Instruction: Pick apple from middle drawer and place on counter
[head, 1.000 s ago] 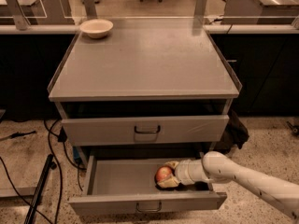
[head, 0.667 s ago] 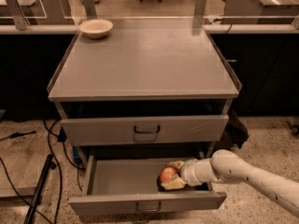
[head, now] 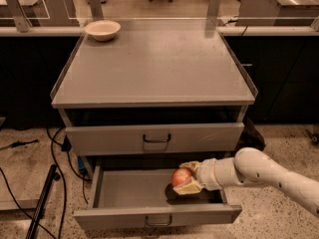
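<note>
The apple [head: 182,176], red-orange with a paler patch, is held between the cream fingers [head: 187,187] of my gripper [head: 184,178], which is shut on it. The apple hangs a little above the floor of the open middle drawer [head: 129,190], toward its right side, with a dark shadow under it. My white arm comes in from the lower right. The counter [head: 154,63], a broad grey cabinet top with thin raised rims, lies above.
A cream shallow bowl [head: 102,30] stands at the counter's far left corner. A taller-fronted closed drawer [head: 114,139] sits just above the open one. Cables [head: 54,153] and a dark pole [head: 42,203] lie on the floor at left. A pale-edged bench [head: 35,31] runs behind.
My gripper has lifted the apple off the drawer floor, moving slightly right and up.
</note>
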Robot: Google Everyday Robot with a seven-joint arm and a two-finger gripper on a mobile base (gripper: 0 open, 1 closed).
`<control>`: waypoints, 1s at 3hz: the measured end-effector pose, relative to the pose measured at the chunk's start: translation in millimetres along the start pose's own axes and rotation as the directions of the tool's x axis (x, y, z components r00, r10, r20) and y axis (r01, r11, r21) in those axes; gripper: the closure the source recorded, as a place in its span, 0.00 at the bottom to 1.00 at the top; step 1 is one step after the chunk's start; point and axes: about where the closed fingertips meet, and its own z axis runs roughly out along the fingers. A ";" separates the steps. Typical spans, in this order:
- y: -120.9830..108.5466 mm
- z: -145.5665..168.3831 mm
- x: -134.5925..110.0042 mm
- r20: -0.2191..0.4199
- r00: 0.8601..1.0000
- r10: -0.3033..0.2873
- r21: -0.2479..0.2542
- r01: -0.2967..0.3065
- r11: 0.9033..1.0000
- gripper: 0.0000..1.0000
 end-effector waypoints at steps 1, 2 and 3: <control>3.5 -17.9 -36.7 0.008 0.999 -0.031 0.009 0.031 0.999 1.00; 17.7 -58.5 -110.1 0.026 0.997 -0.071 0.033 0.070 0.997 1.00; 29.2 -120.9 -208.2 0.036 0.988 -0.150 0.103 0.146 0.984 1.00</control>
